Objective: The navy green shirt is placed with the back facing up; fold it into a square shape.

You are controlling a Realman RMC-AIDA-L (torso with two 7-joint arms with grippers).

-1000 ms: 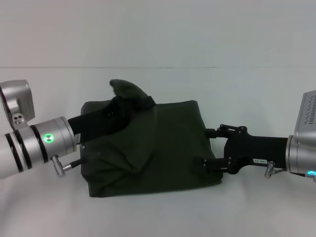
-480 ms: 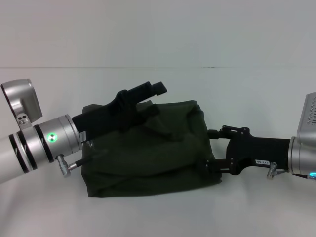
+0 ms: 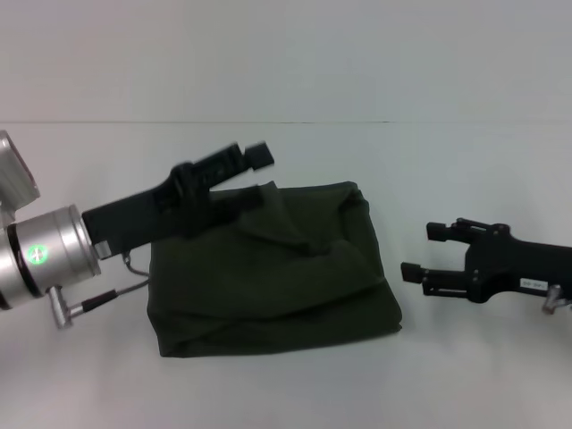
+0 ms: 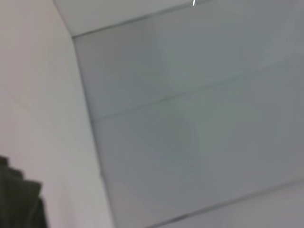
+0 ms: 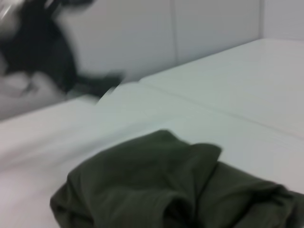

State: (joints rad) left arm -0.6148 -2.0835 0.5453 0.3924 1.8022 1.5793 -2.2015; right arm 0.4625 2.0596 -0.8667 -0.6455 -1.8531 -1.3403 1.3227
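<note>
One shirt (image 3: 277,273), two hands

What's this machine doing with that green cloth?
It is folding a navy green shirt on a white table. The shirt lies in a rough, rumpled square. The left gripper hangs open over the shirt's far edge, holding nothing. The right gripper is open beside the shirt, clear of it.

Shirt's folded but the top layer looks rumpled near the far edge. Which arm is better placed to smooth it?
Probably the left. The left gripper is over the far edge of the navy green shirt, by the rumples. The right gripper is off the cloth, beside its right edge.
</note>
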